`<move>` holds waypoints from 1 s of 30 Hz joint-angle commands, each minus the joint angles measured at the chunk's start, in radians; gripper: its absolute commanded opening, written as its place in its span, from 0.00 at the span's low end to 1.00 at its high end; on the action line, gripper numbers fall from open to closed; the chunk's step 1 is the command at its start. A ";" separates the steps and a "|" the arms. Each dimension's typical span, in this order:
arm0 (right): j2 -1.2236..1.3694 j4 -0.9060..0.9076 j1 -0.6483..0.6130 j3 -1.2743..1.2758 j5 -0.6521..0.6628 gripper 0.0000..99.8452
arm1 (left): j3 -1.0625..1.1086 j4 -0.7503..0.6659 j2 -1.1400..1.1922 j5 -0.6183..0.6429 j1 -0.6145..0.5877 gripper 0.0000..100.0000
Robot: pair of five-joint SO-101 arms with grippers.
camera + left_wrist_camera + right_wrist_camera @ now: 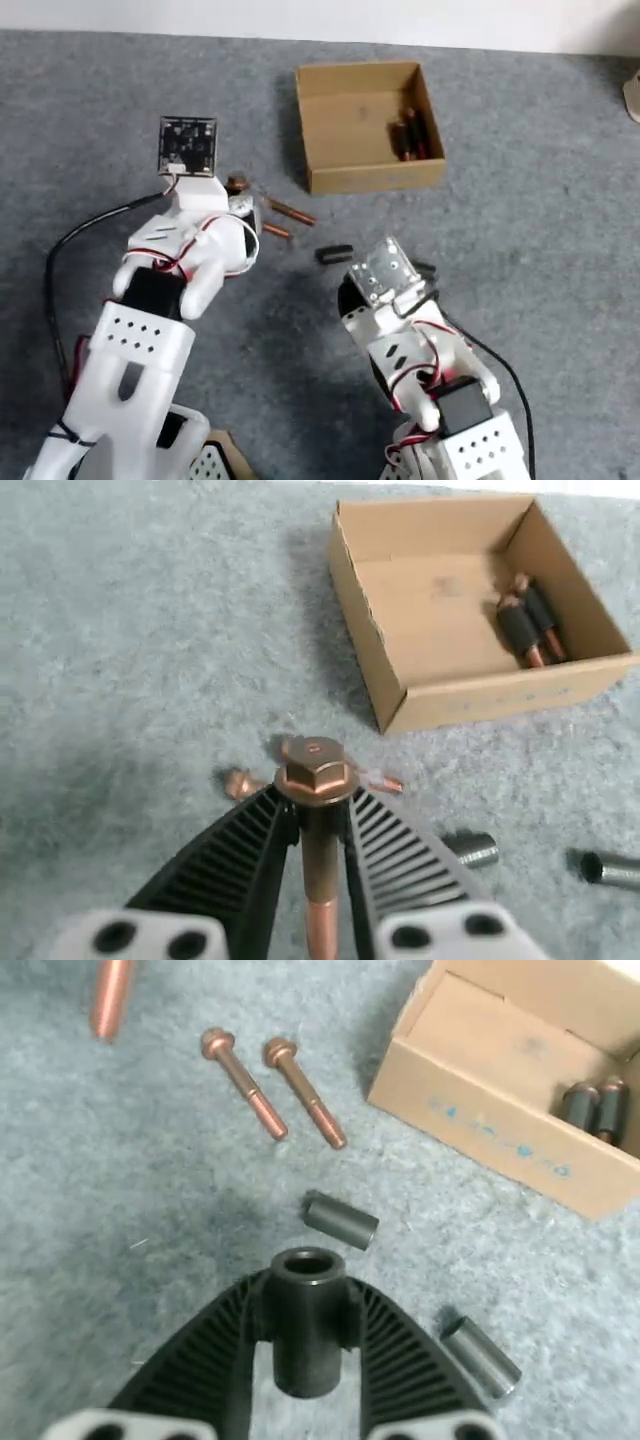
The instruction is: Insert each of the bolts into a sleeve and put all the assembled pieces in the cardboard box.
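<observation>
My left gripper point(318, 798) is shut on a copper bolt point(316, 770), held head-forward above the carpet, left of the cardboard box point(395, 695). In the right wrist view my right gripper point(305, 1298) is shut on a dark sleeve point(304, 1345), its open bore facing up toward the camera. Two loose bolts point(245, 1085) point(305, 1095) lie side by side beyond it, and two free sleeves point(340, 1222) point(480, 1357) lie closer. Two assembled pieces point(415, 135) rest against the box's right wall. In the high view the left gripper point(245, 202) sits left of the right gripper point(385, 262).
Grey carpet covers the whole table. The box point(372, 175) stands at the back centre, open on top. A square marker board point(187, 145) rides on the left arm. A pale object point(632, 95) pokes in at the far right edge.
</observation>
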 commanded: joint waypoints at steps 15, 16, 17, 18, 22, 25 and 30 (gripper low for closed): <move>-0.303 -0.054 0.007 0.173 -0.014 0.01 | 0.182 -0.218 -0.031 0.017 0.156 0.01; -0.303 -0.054 0.007 0.173 -0.014 0.01 | 0.216 -0.273 -0.031 0.017 0.157 0.01; -0.303 -0.054 0.007 0.173 -0.015 0.01 | 0.248 -0.341 -0.031 0.017 0.157 0.01; -0.303 -0.054 0.007 0.174 -0.015 0.01 | 0.277 -0.405 -0.031 0.017 0.157 0.01; -0.303 -0.061 0.007 0.196 -0.012 0.01 | 0.400 -0.644 -0.067 0.017 0.162 0.01; -0.303 -0.124 0.007 0.246 -0.011 0.01 | 0.475 -0.736 -0.154 0.018 0.163 0.01; -0.303 -0.153 0.005 0.286 -0.011 0.01 | 0.532 -0.700 -0.349 0.066 0.160 0.01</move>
